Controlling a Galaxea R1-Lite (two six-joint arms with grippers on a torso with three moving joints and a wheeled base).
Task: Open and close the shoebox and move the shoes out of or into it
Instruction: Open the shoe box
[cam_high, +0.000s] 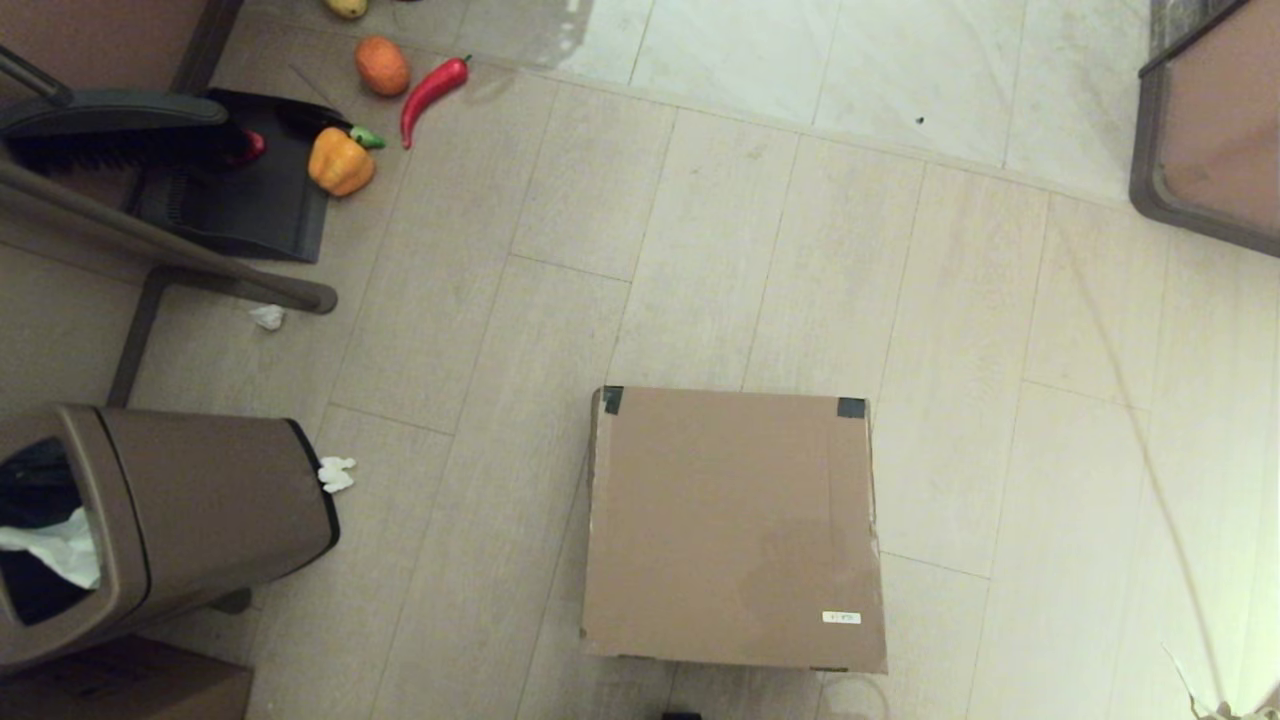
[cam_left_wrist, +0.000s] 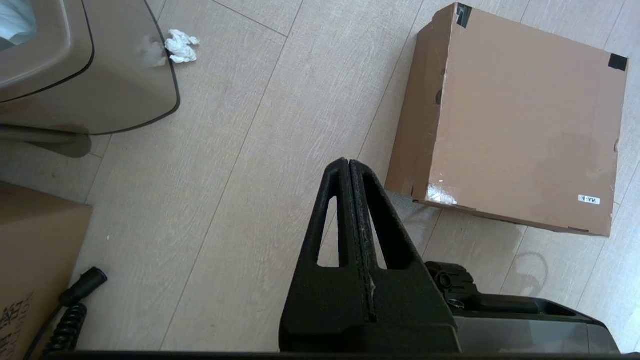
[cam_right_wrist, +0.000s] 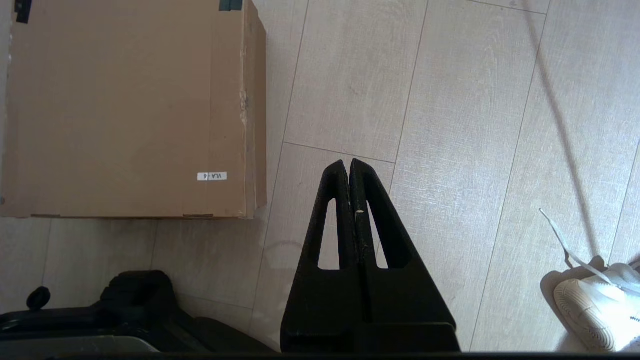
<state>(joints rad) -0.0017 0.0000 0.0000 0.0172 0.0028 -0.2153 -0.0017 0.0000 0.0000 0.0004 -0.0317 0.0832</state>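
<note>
Near field: the left tool (cam_left_wrist: 349, 162) hangs above bare floor (cam_left_wrist: 225, 200), its two fingers pressed together with nothing between them, pointing toward the near left corner of the shoebox (cam_left_wrist: 520, 125) without touching it. The right tool (cam_right_wrist: 347, 162) is likewise closed and empty, over the floor just beside the shoebox's right side. Neither tool appears in the head view. A white sneaker (cam_right_wrist: 595, 300) with a loose lace lies on the floor to the robot's right, well apart from the box.

Middle field: the shoebox (cam_high: 735, 530) sits flat on the floor directly before the robot, lid down and closed. Black tape (cam_high: 851, 407) marks its two far corners; a small white label (cam_high: 841, 617) lies near the near right corner. The white sneaker is visible in the right wrist view.

Left of the box, apart from it, a brown bin (cam_high: 160, 520) stands upright with white paper at its mouth; a crumpled tissue (cam_high: 337, 474) rests just beside it, and a darker carton (cam_high: 120, 685) sits nearer the robot.

Far field: a black dustpan (cam_high: 250, 190) with a brush (cam_high: 110, 125), a yellow pepper (cam_high: 340, 160), a red chilli (cam_high: 432, 92) and an orange (cam_high: 382, 65) lie on the floor at far left.
</note>
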